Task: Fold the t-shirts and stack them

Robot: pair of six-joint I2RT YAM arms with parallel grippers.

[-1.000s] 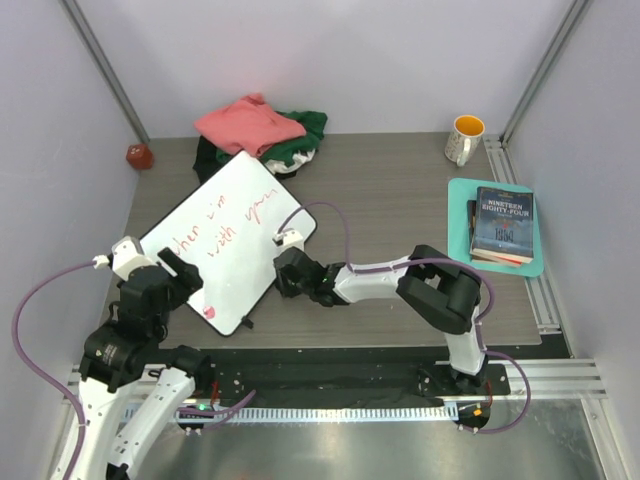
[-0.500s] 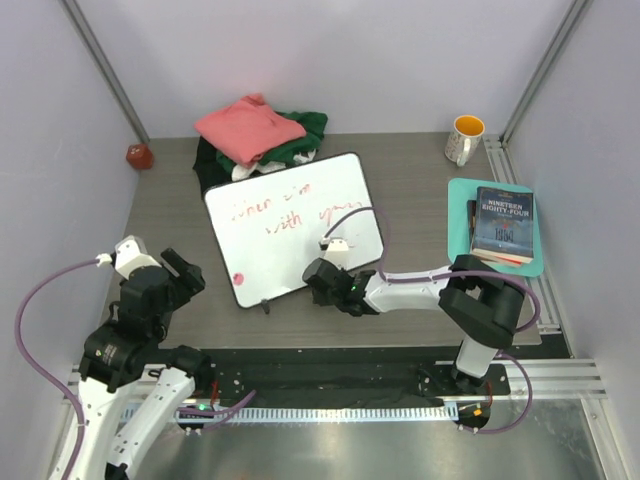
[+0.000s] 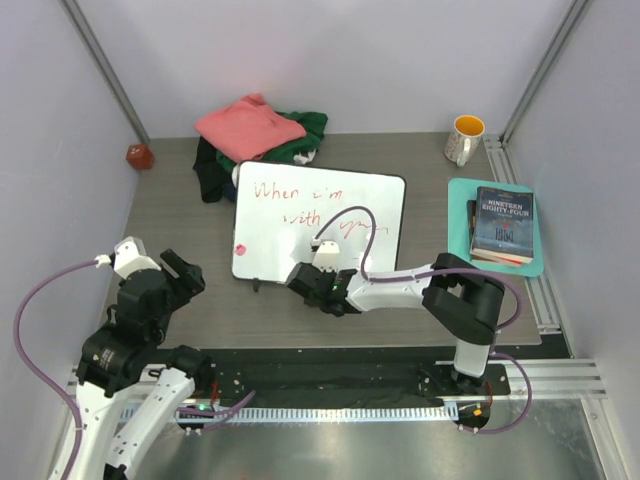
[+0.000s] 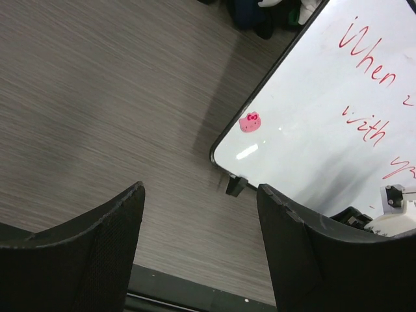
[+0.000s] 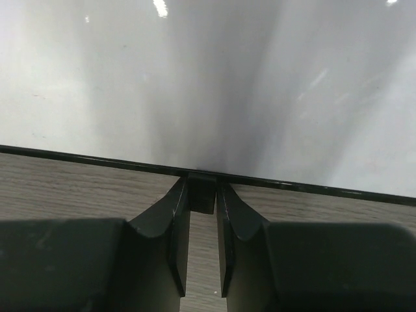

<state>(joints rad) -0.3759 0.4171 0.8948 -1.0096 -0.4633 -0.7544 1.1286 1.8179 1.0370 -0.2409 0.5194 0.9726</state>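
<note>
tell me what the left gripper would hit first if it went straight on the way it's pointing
Most likely the bare table, just short of the whiteboard and its near corner: the open left gripper tilts down at the wood. Depth is unclear, so it could clip that corner.

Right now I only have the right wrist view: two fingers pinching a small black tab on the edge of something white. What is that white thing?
Observer: A whiteboard with red handwriting, lying in the middle of the table. The right gripper is shut on the black tab at its near edge.
Reviewer: Where are the t-shirts?
Observer: The t-shirts sit in a loosely folded pile at the table's far side, left of centre, just beyond the board's far-left corner. The salmon-pink shirt is on top.
Reviewer: And the left arm?
Observer: The left gripper hangs open over the near-left part of the table, holding nothing.
</note>
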